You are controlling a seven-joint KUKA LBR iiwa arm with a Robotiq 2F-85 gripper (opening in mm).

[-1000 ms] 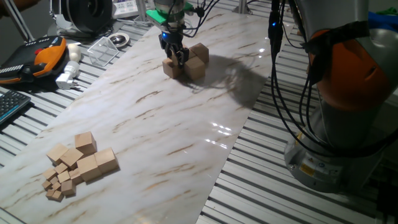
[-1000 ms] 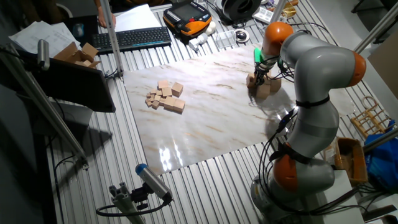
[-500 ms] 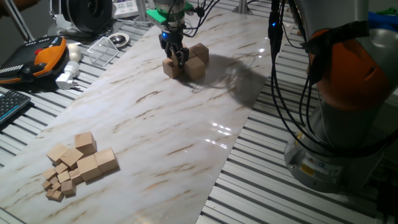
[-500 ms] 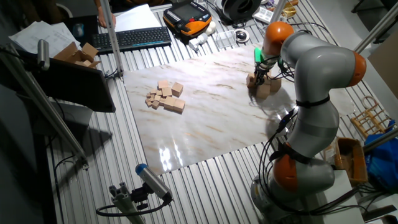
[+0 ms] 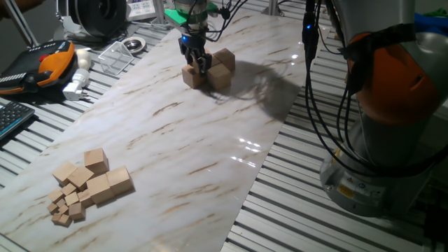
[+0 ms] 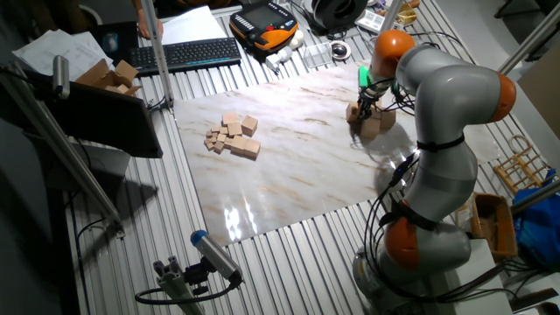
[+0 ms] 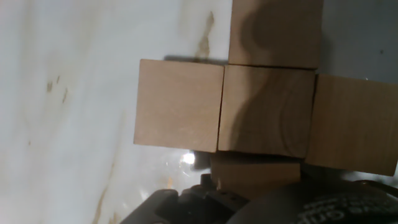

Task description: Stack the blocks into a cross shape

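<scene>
Several tan wooden blocks (image 5: 212,71) lie pressed together at the far end of the marble board (image 5: 175,140). From the hand view they form a flat cross: a centre block (image 7: 267,112) with one block on its left (image 7: 179,104), one above (image 7: 275,31), one to the right (image 7: 354,124) and one below (image 7: 255,169). The dark gripper housing (image 7: 186,205) half covers the lower one. My gripper (image 5: 199,65) points straight down just over the cluster (image 6: 369,116). The gap between its fingers does not show.
A loose pile of larger and tiny wooden cubes (image 5: 94,183) sits at the board's near left end (image 6: 232,136). An orange-black pendant (image 5: 42,66), a clear tray (image 5: 115,56) and a keyboard (image 6: 188,54) lie on the slatted table. The arm's base (image 5: 392,105) stands at the right.
The gripper has stayed in place over the cluster. The blocks have not moved.
</scene>
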